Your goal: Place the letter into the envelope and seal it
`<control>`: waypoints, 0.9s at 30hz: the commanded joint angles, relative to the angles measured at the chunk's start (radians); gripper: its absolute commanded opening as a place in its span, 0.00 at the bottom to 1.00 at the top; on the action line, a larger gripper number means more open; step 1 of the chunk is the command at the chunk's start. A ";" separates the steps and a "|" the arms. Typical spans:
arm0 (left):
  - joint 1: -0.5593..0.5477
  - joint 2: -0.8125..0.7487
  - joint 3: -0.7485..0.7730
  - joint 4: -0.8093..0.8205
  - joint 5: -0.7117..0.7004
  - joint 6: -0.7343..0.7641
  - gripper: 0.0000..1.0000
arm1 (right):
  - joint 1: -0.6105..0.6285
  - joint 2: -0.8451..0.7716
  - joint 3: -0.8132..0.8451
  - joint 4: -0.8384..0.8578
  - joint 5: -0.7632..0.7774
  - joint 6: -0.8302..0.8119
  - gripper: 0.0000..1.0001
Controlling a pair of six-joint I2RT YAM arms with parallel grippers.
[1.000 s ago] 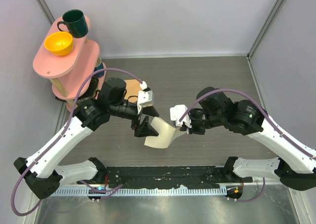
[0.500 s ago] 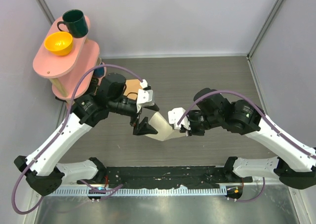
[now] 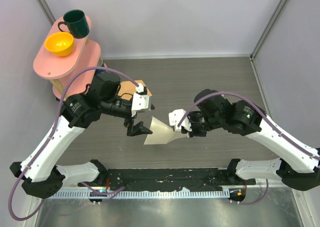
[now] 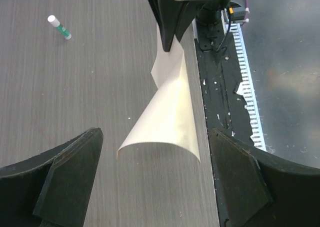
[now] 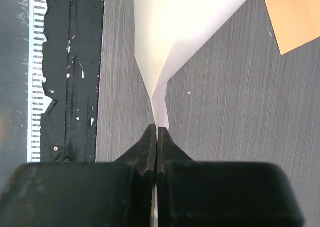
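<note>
Left wrist view: my left gripper [image 4: 155, 183] just let go, jaws wide; right gripper [image 5: 157, 137] alone pinches the letter [image 4: 167, 118], envelope [image 5: 295, 17] next.

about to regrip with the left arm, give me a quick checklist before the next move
1. Right gripper shut on the letter: ok.
2. Left gripper open, jaws either side of the letter's free end, not touching: ok.
3. Letter flat enough to insert: not ok, it is curled and twisted.
4. Envelope flap open: cannot tell, mostly hidden by the left arm.
5. Glue stick apart from the letter: ok.
</note>
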 commanded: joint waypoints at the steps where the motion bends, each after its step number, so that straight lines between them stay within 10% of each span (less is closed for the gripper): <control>1: -0.004 0.025 -0.003 0.037 0.073 -0.097 0.90 | 0.007 0.025 0.051 0.029 0.012 0.000 0.01; 12: -0.050 0.043 -0.134 0.155 0.127 -0.253 0.65 | 0.007 0.028 0.067 0.038 0.003 0.003 0.01; 16: -0.050 0.016 -0.203 0.224 0.171 -0.324 0.32 | 0.007 0.026 0.066 0.034 -0.017 0.006 0.02; 19: -0.049 0.005 -0.211 0.237 0.165 -0.333 0.03 | 0.007 0.019 0.060 0.035 -0.023 0.031 0.16; 23: -0.047 0.007 -0.194 0.172 0.157 -0.275 0.00 | 0.007 -0.004 0.049 0.081 -0.061 0.144 0.64; 27: -0.044 -0.015 -0.213 0.191 0.182 -0.273 0.00 | 0.006 -0.007 0.054 0.112 -0.078 0.164 0.68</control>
